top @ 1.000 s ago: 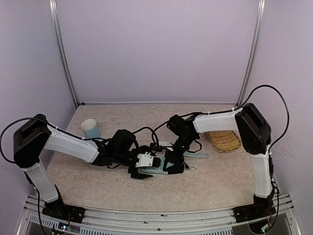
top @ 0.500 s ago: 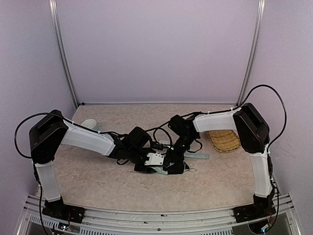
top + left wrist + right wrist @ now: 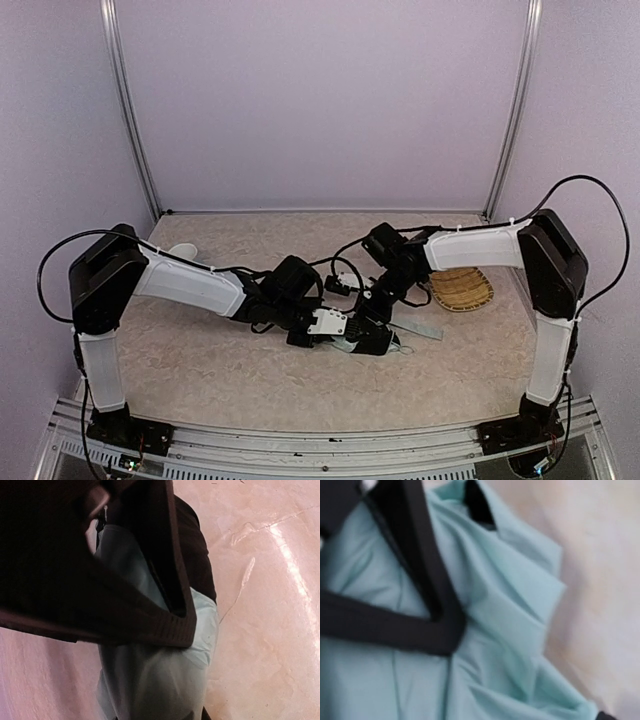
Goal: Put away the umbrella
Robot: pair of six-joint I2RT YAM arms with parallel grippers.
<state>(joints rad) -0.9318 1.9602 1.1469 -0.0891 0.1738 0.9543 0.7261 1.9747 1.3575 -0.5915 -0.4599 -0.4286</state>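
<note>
The umbrella (image 3: 372, 343) lies as a crumpled bundle of mint fabric and black parts at the table's middle. A pale green strip (image 3: 418, 329) sticks out of it to the right. My left gripper (image 3: 335, 328) reaches in from the left. In the left wrist view a dark ribbed finger (image 3: 150, 625) presses across the pale fabric (image 3: 160, 680), shut on it. My right gripper (image 3: 378, 308) hovers just above the bundle's far side. The right wrist view is filled with loose mint folds (image 3: 500, 630) crossed by a black band (image 3: 420, 625), and no finger pinches them.
A woven straw tray (image 3: 462, 290) sits at the right, close behind the right arm's forearm. A light blue cup (image 3: 182, 250) stands at the far left, partly hidden by the left arm. Cables loop over the umbrella area.
My left gripper slid right onto the umbrella and closed on the fabric. The right gripper let go, and its arm swung out to the right.
</note>
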